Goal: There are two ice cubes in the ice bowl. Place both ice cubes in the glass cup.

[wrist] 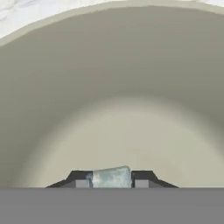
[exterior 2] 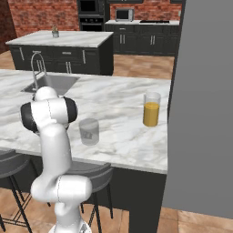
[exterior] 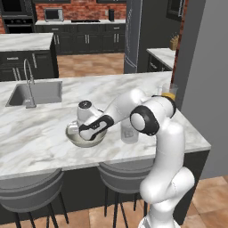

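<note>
The hand is down in the bowl, pinching one cube. The cup beside the bowl has an ice cube in it.

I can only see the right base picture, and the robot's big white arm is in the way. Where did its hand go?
Observer: The left base view shows the hand down inside the ice bowl, left of the glass cup.
Operator: Did it catch an ice cube?
Observer: In the hand view an ice cube sits between the two fingertips of the gripper, at the bowl's bottom.
Operator: Is there ice in the cup yet?
Observer: Your own view shows the cup best; an ice cube shows inside it from either side.
</note>
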Available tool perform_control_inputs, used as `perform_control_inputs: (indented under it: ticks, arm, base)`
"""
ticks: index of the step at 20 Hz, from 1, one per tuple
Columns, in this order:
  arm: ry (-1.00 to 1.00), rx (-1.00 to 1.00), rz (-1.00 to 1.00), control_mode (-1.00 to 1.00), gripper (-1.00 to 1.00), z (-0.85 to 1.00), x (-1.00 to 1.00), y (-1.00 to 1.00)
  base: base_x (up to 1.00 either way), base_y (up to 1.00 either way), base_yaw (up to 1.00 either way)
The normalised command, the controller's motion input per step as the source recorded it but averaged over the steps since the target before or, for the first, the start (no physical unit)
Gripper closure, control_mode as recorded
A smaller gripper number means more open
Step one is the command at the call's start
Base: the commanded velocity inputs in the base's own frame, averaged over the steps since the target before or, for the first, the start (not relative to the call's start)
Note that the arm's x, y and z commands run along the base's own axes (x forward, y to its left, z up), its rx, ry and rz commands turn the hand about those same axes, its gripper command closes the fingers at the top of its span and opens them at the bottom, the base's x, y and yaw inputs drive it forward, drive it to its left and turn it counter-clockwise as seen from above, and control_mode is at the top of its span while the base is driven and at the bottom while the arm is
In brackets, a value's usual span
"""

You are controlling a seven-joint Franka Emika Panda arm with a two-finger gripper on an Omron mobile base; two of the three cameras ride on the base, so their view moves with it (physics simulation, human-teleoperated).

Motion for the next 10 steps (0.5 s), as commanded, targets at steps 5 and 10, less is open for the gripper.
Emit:
perform_control_inputs:
  ticks: [5,10]
  arm:
    - [-0.2,0.03,-0.02,-1.0,1.0,0.79,-0.33,-0.36]
    - [-0.1,0.07,-0.06,-1.0,1.0,0.94,-0.42,-0.74]
  base:
    - [0.0,0.0,0.0]
    - [0.0,0.0,0.0]
